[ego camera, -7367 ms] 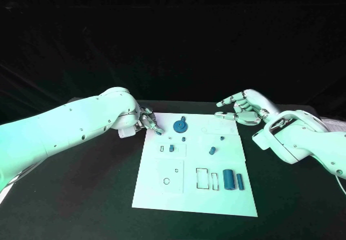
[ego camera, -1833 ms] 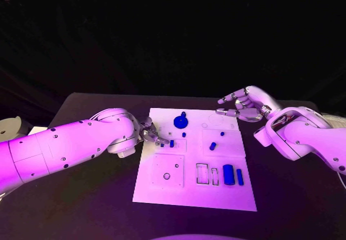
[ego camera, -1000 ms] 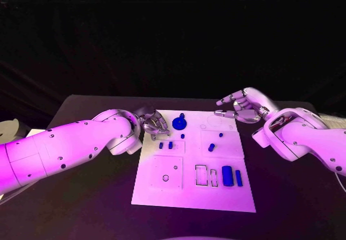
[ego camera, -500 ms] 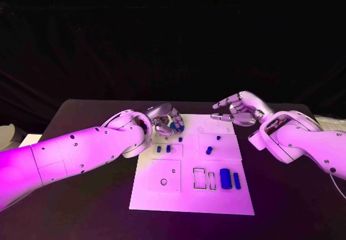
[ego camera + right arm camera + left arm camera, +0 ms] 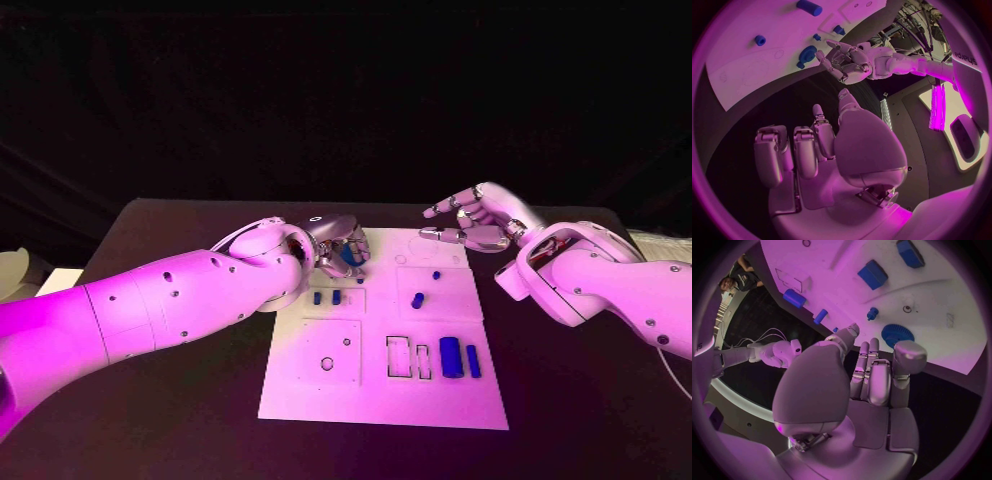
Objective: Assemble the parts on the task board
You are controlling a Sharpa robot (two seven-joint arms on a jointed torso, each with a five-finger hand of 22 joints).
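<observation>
The white task board (image 5: 378, 396) lies in the middle of the black table. A blue gear (image 5: 893, 334) sits near its far left corner, with a small blue peg (image 5: 872, 314) close by. My left hand (image 5: 339, 250) hovers over that corner, its fingertips (image 5: 869, 346) just short of the gear and nothing held; the right wrist view shows the left hand (image 5: 847, 61) beside the gear (image 5: 807, 53). My right hand (image 5: 469, 222) hangs above the far right corner, fingers apart and empty. Two small blue pieces (image 5: 326, 297), another blue piece (image 5: 417, 299) and two blue cylinders (image 5: 459, 357) are on the board.
Outlined rectangular slots (image 5: 410, 358) and a square recess with a hole (image 5: 330, 357) mark the board's near half. Bare black table (image 5: 173, 400) lies on both sides of the board. A pale object (image 5: 18, 265) sits at the table's left edge.
My left hand has moved from the board's left edge, by the two small pieces, away to the far corner over the gear. The right hand has stayed in place. The camera has shifted slightly.
</observation>
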